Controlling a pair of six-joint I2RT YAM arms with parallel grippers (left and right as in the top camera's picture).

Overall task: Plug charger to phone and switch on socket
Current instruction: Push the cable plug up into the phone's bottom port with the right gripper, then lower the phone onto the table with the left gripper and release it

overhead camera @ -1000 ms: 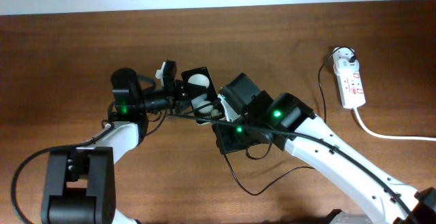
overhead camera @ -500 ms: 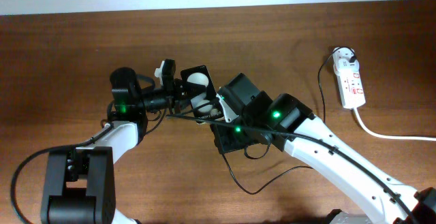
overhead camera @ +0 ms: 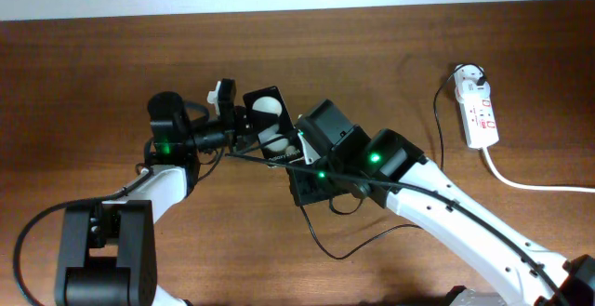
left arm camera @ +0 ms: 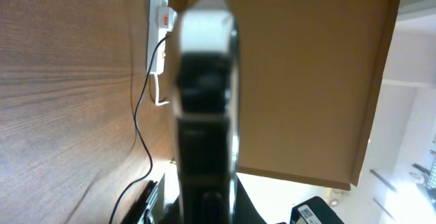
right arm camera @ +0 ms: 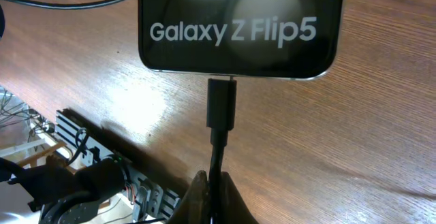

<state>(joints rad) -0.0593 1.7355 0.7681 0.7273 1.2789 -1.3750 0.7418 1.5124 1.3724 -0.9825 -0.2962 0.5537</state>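
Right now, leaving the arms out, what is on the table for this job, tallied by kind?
Galaxy Z Flip5 phone: 1
black charger cable: 1
white power strip: 1
Total: 3

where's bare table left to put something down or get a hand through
Bare wood lies along the far edge of the table and between the right arm and the power strip. Crowded: the middle, where the left tool and right tool meet at the phone; the charger loops nearer.
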